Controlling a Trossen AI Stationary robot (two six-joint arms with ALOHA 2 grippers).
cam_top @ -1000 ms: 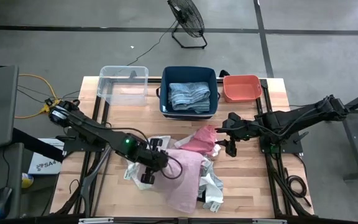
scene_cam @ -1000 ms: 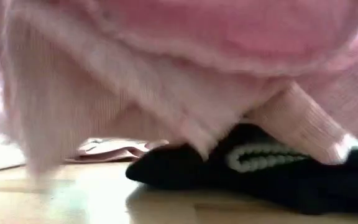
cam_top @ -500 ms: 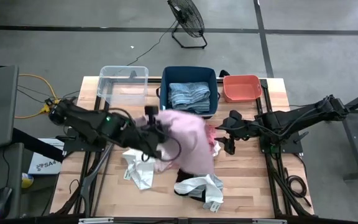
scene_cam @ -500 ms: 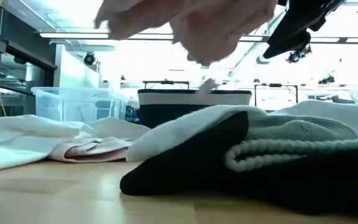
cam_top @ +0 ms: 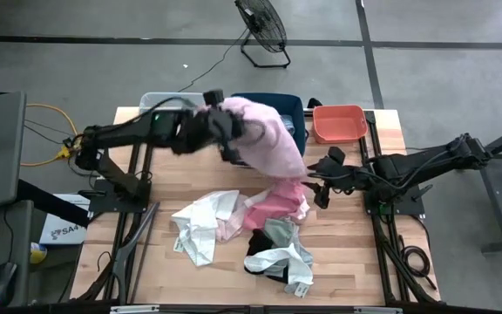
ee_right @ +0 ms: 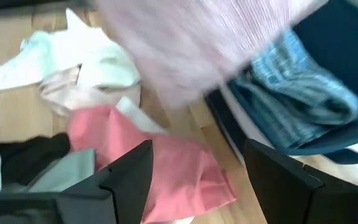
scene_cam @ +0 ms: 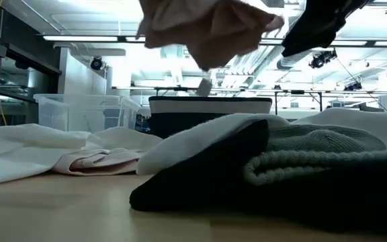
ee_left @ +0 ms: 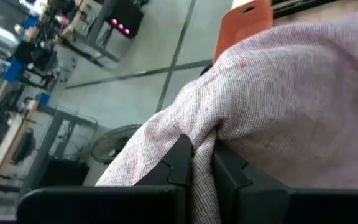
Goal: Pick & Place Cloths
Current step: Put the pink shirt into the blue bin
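I have the light pink cloth up in the air, hanging over the near rim of the navy bin, its lower edge trailing toward the pile below. A second ago it lay spread over that pile near the front of the tabletop; half a second ago it was already lifted and halfway to the bin. So I judge the carry nearly done, with only the drop left.

The left tool is pinched shut on a bunched fold of the cloth; in the left wrist view the fabric is squeezed between the two dark fingers.

Inside the navy bin a blue terry towel already lies, partly covered from above by the hanging cloth. On the front side of the bin the rest wait on the wood: a hot pink cloth, a white cloth, and a grey and black bundle.

The right tool hangs just right of the hot pink cloth, fingers spread wide and holding nothing, as it did a second ago.

A clear bin stands left of the navy one and a coral bin to its right.

The only writing I can make out is on a white box on the floor off the tabletop's left edge, reading something like "SA4"; I can't be sure of it.
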